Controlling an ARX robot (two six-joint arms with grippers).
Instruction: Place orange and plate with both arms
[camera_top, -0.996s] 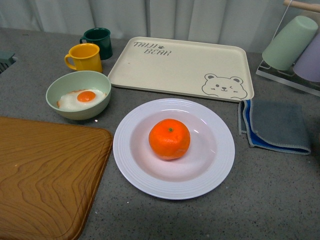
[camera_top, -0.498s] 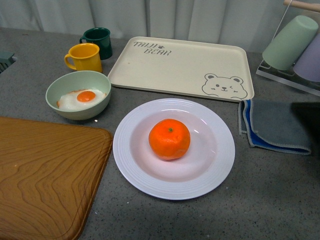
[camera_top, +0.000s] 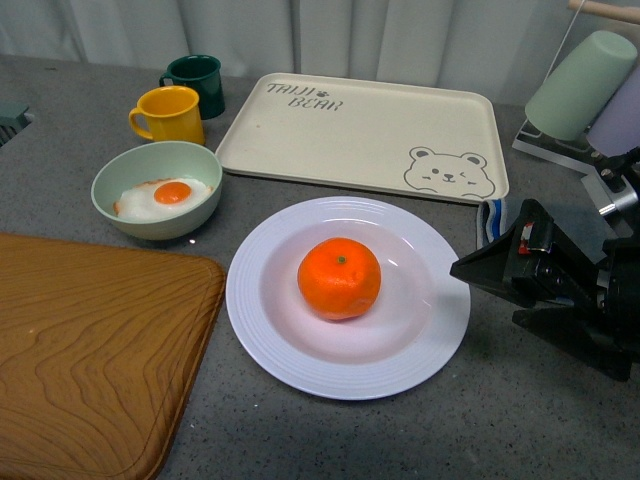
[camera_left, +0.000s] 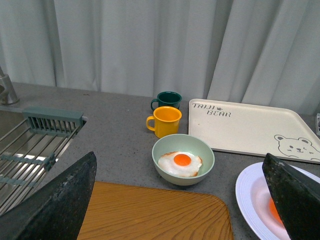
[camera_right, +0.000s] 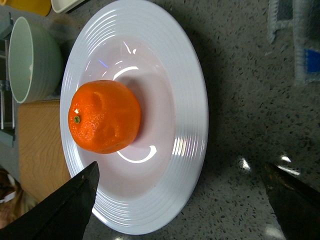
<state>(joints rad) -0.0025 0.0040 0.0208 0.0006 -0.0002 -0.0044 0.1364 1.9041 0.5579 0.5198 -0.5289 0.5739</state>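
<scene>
I am approaching: my right gripper (camera_top: 487, 292), wide open and empty, hangs at the front-edge plate (camera_top: 300, 358) bearing 1 orange (camera_top: 339, 278); next, pinch its rim.

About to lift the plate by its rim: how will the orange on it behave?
It will probably roll: the orange is round and lies loose on a glossy plate. The plate's deep well should likely catch it if the lift stays level.
</scene>
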